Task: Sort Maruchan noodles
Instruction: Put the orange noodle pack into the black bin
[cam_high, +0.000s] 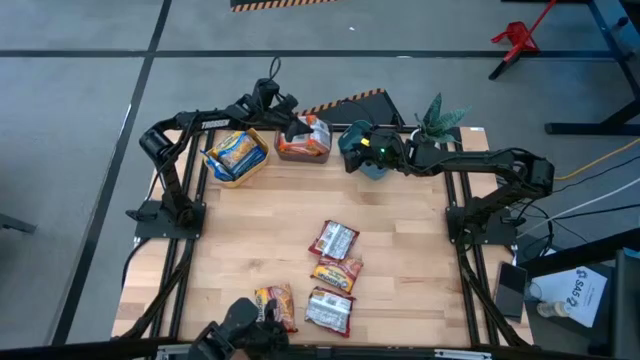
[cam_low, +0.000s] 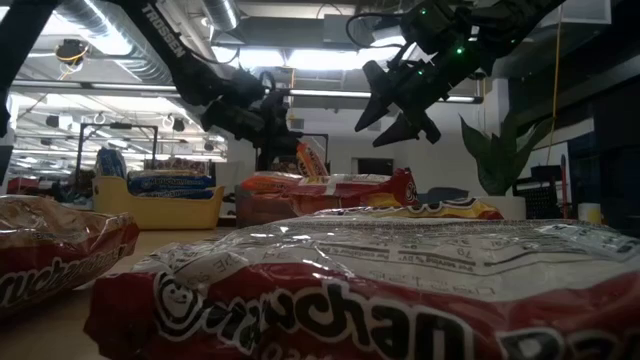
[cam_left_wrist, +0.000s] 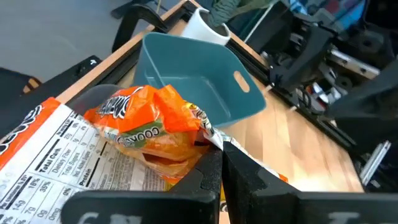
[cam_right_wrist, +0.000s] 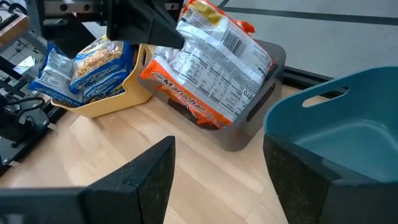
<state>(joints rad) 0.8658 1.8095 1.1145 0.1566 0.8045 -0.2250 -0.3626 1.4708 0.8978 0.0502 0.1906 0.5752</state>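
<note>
Left claw: the left claw (cam_high: 297, 128) hangs over the grey bin (cam_high: 303, 150) at the far edge of the wooden surface (cam_high: 260, 230), its fingers pressed together on the corner of an orange packet (cam_left_wrist: 152, 127) — the pinch shows plainly in the left wrist view.

Right claw: the right claw (cam_high: 350, 140) hovers at the teal bin (cam_high: 372, 160), fingers (cam_right_wrist: 140, 180) partly open with nothing between them.

Yellow bin: the yellow bin (cam_high: 238, 165), just left of the grey one, holds blue-white packets (cam_high: 236, 150) stacked together.

Grey bin: orange-yellow packets (cam_right_wrist: 208, 74) lie piled above its rim, one standing upright with its printed back toward the right wrist camera.

Teal bin: its inside, as the left wrist view shows it, is bare blue plastic.

Loose packets: four Maruchan packets remain on the surface nearer the front — a red-silver packet (cam_high: 333, 240) in the middle, an orange one (cam_high: 337, 273) just below it, touching or nearly so, another red-silver one (cam_high: 329, 310) at the front, and an orange-yellow one (cam_high: 276, 306) to its left.

Backdrop: a potted plant (cam_high: 437, 118) stands at the far right corner.
</note>
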